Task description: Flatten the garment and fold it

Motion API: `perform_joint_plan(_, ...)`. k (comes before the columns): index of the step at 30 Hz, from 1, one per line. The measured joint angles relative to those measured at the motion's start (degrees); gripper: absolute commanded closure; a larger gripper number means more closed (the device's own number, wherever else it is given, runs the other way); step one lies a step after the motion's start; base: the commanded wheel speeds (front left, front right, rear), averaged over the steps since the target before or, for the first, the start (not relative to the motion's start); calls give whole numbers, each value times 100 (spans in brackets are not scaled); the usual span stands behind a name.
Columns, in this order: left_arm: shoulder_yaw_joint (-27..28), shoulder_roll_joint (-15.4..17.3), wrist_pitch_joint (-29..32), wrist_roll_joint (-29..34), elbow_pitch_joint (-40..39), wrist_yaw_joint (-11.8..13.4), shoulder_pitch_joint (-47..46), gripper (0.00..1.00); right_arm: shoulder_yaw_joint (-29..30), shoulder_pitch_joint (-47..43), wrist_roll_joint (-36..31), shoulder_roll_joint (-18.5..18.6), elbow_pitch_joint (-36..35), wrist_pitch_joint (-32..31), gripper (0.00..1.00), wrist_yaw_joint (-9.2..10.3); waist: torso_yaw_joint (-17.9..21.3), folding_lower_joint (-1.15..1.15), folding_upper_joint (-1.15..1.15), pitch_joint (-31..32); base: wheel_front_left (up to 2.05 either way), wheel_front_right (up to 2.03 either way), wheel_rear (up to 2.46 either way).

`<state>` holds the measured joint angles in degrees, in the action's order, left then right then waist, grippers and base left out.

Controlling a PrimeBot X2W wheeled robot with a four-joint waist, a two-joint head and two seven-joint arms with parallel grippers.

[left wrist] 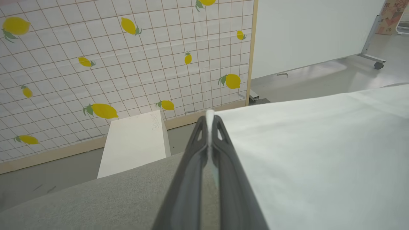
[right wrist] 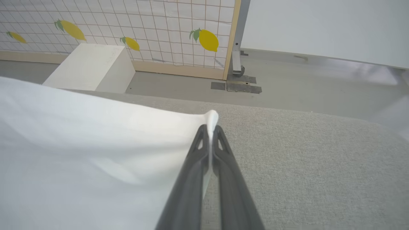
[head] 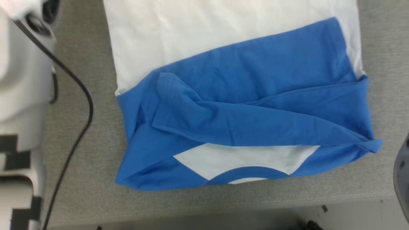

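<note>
Head view: garment (head: pixel 243 105) lies on the grey surface (head: pixel 96 198), white body running off the top of frame, blue sleeves (head: pixel 255 124) folded across it and overlapping, blue collar (head: pixel 247 174) at the garment's near edge. Black cable (head: pixel 84 92) runs down the surface left of the garment, and a pale robot arm (head: pixel 22 80) sits further left again. Left wrist view: left hand (left wrist: pixel 210 123) is pinched together on a white edge of the garment, with a sliver of cloth showing between the fingertips. The white fabric spreads away to the right of the hand, and bare grey surface shows to the garment's left. Beyond the garment are a white box (left wrist: pixel 134 143) on the floor and a lemon-print grid panel (left wrist: pixel 127 64). Right wrist view: right hand (right wrist: pixel 211 129) is clamped on a white corner of the garment, a small tuft of cloth poking past the tips. Here the fabric spreads left of the hand, with grey surface to the garment's right; the same box and panel are beyond the garment.
</note>
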<state>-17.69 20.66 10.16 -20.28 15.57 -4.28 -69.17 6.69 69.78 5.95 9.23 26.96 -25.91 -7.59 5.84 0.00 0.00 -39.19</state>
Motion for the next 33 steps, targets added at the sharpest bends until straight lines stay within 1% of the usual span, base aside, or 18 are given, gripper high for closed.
perform_joint_plan(2, -38, -1, -46, -104, -74, -53, 339, 100, -224, -372, 242, 119, -201, 98, 100, 0, 3, 0, 0, 208, 0, 0, 0)
perform_joint_plan(6, -68, 8, -97, -414, -423, -79, 1154, 100, -541, -1199, 675, 344, -744, 238, 100, 0, -11, -1, 0, 604, 0, 0, 0)
perform_joint_plan(10, -38, 51, -152, -713, -968, -71, 2219, 100, -764, -2306, 1069, 591, -1472, 276, 100, 0, -49, -1, 0, 1045, 0, 0, 0)
perform_joint_plan(11, -37, 80, -174, -825, -1296, -45, 2850, 100, -811, -2924, 1252, 689, -1842, 272, 100, 0, -73, -1, 0, 1276, 0, 0, 0)
perform_joint_plan(15, -49, 107, -220, -1083, -1825, 40, 3932, 100, -692, -3944, 1392, 815, -2460, 274, 100, 0, -123, -1, 0, 1665, 0, 0, 0)
perform_joint_plan(20, 12, 153, -327, -1346, -2269, 258, 5191, 100, -441, -5135, 1478, 777, -3023, 253, 100, 0, -198, -1, 0, 2101, 0, 0, 0)
perform_joint_plan(25, -183, 135, -376, -1489, -2304, 280, 6185, 100, -302, -6014, 1469, 728, -3211, 240, 100, 0, -281, -1, 0, 2398, 0, 0, 0)
perform_joint_plan(29, -383, 97, -428, -1563, -2001, 201, 6500, 100, -319, -6412, 1360, 704, -3118, 263, 100, 0, -353, -1, 0, 2487, 0, 0, 0)
perform_joint_plan(33, -595, 64, -490, -1552, -1556, 101, 6565, 100, -415, -6675, 1183, 649, -2817, 383, 100, 0, -395, -1, 0, 2497, 0, 0, 0)
